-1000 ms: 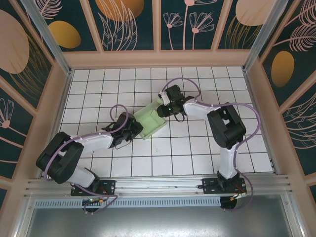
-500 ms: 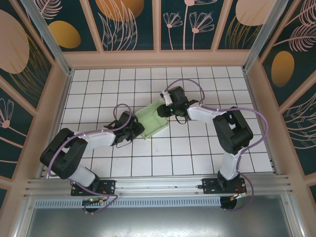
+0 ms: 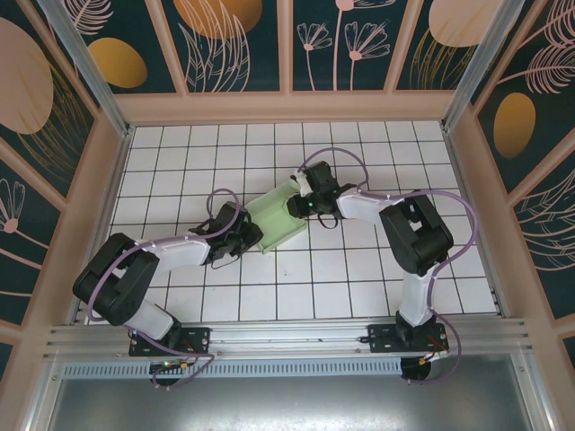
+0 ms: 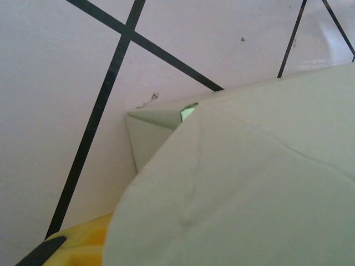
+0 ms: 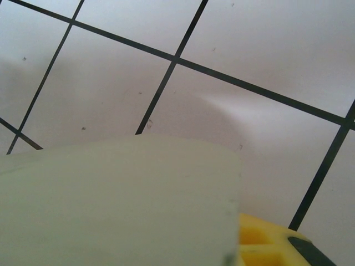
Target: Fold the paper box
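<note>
Two hands flank the paper box near the table centre, left hand at its 8 o'clock corner, right hand at 2 o'clock, clamped or not I cannot tell; raise opposite walls evenly so the thin card doesn't buckle.

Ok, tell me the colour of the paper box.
The paper box is pale mint green, plain with no pattern; it shows best in the top external view.
</note>
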Motion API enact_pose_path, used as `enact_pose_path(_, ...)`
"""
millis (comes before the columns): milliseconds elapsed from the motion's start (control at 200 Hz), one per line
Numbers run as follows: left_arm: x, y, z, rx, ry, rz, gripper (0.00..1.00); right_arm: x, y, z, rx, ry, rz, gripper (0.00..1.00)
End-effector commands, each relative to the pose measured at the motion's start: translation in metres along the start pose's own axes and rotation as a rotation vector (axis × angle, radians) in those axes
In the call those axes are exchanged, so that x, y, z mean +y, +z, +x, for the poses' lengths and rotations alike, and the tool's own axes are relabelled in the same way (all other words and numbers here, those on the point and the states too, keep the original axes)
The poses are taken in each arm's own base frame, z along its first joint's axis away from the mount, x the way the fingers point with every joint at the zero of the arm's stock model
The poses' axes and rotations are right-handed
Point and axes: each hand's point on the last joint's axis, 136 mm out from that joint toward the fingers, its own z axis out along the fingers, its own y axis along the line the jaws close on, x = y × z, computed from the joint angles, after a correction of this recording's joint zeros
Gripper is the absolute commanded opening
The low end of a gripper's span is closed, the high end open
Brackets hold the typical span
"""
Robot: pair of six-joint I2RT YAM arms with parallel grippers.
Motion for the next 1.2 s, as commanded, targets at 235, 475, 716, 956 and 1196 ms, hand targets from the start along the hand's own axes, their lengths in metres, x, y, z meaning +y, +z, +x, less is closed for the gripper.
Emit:
enact_pose_path(235, -0.005, -0.002, 0.001, 0.019, 0.018, 0.016, 0.31, -0.011, 0.010, 0.026, 0.069, -0.090, 0.190, 0.23)
enact_pose_path(475, -0.005, -0.003, 0.002, 0.020, 0.021, 0.019, 0.31, -0.010, 0.015, 0.035, 0.075, -0.147, 0.267, 0.18)
enact_pose_path(716, -0.007, -0.003, 0.002, 0.022, 0.026, 0.024, 0.31, -0.013, 0.017, 0.042, 0.089, -0.148, 0.296, 0.14)
enact_pose_path(956, -0.007, -0.002, 0.002, 0.023, 0.027, 0.024, 0.31, -0.012, 0.022, 0.043, 0.093, -0.140, 0.288, 0.20)
enact_pose_path(1196, -0.011, -0.005, 0.000, 0.015, 0.026, 0.034, 0.31, -0.021, 0.029, 0.059, 0.136, -0.147, 0.322, 0.05)
